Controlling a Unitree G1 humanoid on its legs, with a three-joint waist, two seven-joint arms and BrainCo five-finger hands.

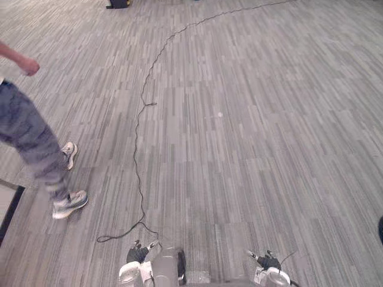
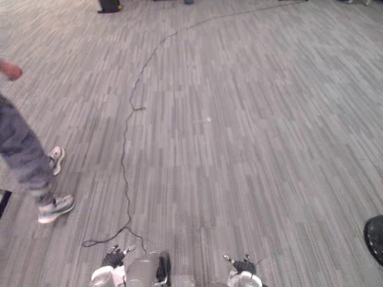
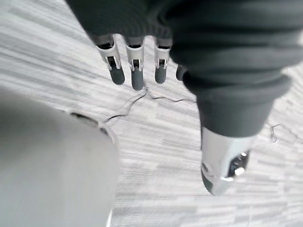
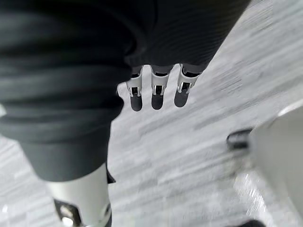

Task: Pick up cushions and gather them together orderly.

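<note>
Left wrist view: fingers (image 3: 136, 71) of the left hand (image 3: 161, 66) hang straight and slack, nothing held | right wrist view: right hand (image 4: 157, 92) the same, loose and empty | under both: grey striped carpet floor (image 1: 251, 149) | far left: person (image 1: 30, 143) in grey trousers, pale trainers | right edge: dark rounded object (image 2: 375, 238), cannot tell if it is a cushion

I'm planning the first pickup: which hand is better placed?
Right, tentatively: the left hand and right hand both hang open and empty, but a person walks on the left, and a dark thing too cut off to identify lies at the right edge.
</note>
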